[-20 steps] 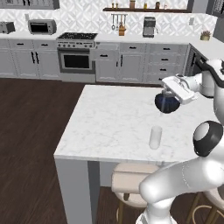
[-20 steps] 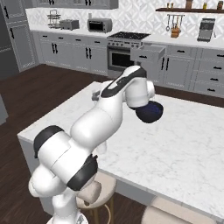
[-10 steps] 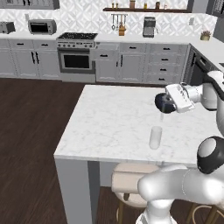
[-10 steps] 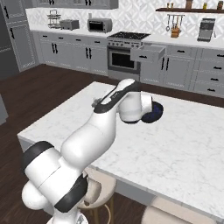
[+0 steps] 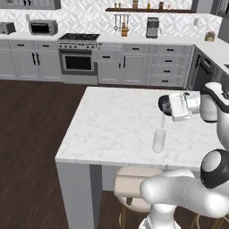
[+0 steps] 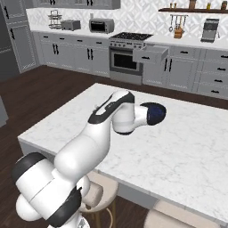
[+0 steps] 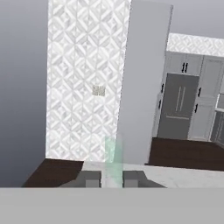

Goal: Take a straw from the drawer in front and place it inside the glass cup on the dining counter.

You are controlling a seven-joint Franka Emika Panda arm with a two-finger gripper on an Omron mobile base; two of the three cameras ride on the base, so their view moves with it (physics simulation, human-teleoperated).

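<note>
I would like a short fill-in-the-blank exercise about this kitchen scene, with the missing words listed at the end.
1. The glass cup stands on the white ____ top of the dining counter.
2. The gripper is shut on a thin pale ____.
3. Behind the arm, a dark ____ bowl rests on the counter.
4. By the stove, one drawer of the far cabinets stands ____.

Missing words: marble; straw; blue; open

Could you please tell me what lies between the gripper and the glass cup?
The straw, pinched in the gripper, hangs down toward the glass cup; nothing else lies between them, as the left base view shows.
</note>
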